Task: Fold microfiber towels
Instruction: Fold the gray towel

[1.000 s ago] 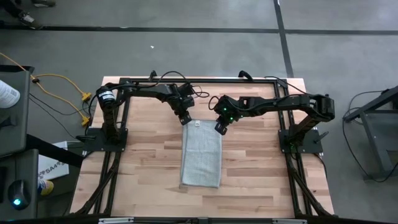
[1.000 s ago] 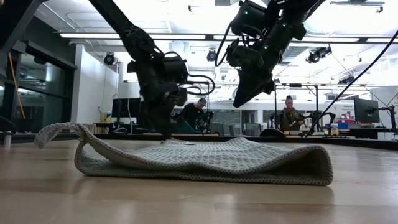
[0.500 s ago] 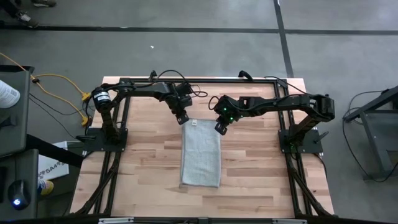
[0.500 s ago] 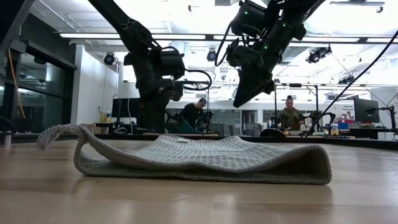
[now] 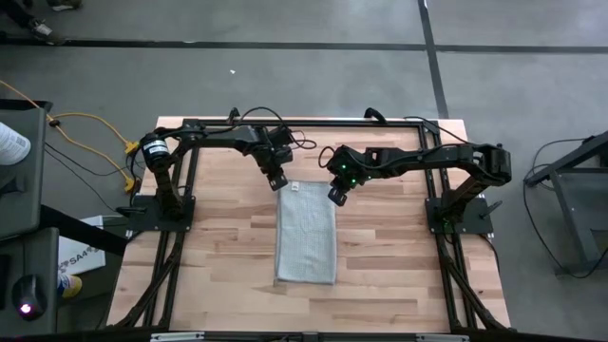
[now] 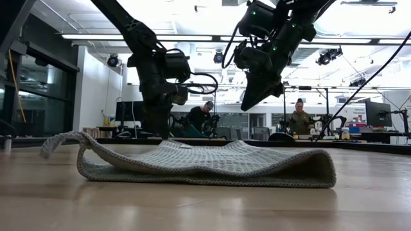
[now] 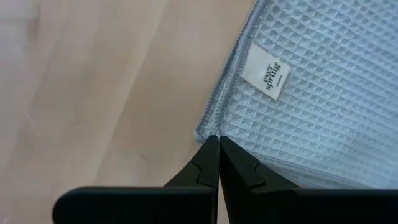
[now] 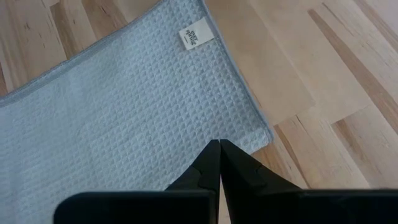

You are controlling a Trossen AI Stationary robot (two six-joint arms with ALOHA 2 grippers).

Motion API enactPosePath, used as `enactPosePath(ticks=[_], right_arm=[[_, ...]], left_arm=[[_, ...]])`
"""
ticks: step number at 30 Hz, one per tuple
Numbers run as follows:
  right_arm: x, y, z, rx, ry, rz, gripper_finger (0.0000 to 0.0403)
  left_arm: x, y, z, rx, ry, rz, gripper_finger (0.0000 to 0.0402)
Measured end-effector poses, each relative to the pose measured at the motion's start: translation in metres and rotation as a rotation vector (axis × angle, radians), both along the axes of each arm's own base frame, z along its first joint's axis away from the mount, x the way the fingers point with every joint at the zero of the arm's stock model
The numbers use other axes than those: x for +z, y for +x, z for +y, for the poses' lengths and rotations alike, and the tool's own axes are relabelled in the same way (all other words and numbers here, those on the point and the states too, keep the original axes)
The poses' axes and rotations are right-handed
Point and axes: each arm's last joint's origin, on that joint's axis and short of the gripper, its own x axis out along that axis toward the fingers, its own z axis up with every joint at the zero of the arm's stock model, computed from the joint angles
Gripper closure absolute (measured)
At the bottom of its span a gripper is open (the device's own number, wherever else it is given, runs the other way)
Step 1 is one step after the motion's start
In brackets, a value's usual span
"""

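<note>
**Folded towel flat on the table, both grippers clenched and empty above its far edge**

The microfiber towel (image 5: 307, 243) lies near the middle of the wooden table (image 5: 218, 247), folded into a long narrow rectangle that runs from the arms' side toward the near edge. Its small white tag (image 5: 298, 189) sits face up just inside the towel's far edge, closer to the left corner. In the low view the towel (image 6: 212, 163) shows as doubled layers: the fold bulges at one end, and at the other end a loose upper corner curls up off the wood.

The left gripper (image 5: 278, 183) is just off the towel's far left corner, raised above the table. Its fingers (image 7: 211, 163) are pressed together with nothing between them, the tips close to the towel's corner edge, with the tag (image 7: 267, 77) just beyond.

The right gripper (image 5: 335, 197) hovers at the towel's far right corner, well above the cloth in the low view (image 6: 248, 102). Its fingers (image 8: 214, 160) are likewise pinched shut and hold nothing; below them lies the towel's corner, the tag (image 8: 195, 35) farther along the edge.

Beyond the towel, in the room behind the table, two seated people (image 6: 298, 122) show at desks.

No container is on the table.
</note>
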Motion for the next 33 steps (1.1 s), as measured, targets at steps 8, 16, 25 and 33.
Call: enactPosePath(ticks=[8, 16, 25, 33], right_arm=[[0.000, 0.000, 0.000, -0.005, 0.004, -0.001, 0.0400], [0.000, 0.000, 0.000, -0.006, 0.005, -0.001, 0.0401], [-0.002, 0.001, 0.000, -0.013, 0.010, 0.006, 0.0401], [-0.003, 0.001, 0.002, -0.007, 0.011, 0.015, 0.0401]], left_arm=[[-0.016, -0.008, -0.004, 0.000, -0.008, 0.016, 0.0401], [-0.019, -0.006, -0.003, 0.000, 0.013, -0.026, 0.0401], [-0.019, -0.006, -0.003, 0.000, 0.010, -0.020, 0.0400], [-0.020, -0.007, -0.004, 0.000, 0.006, -0.014, 0.0366]])
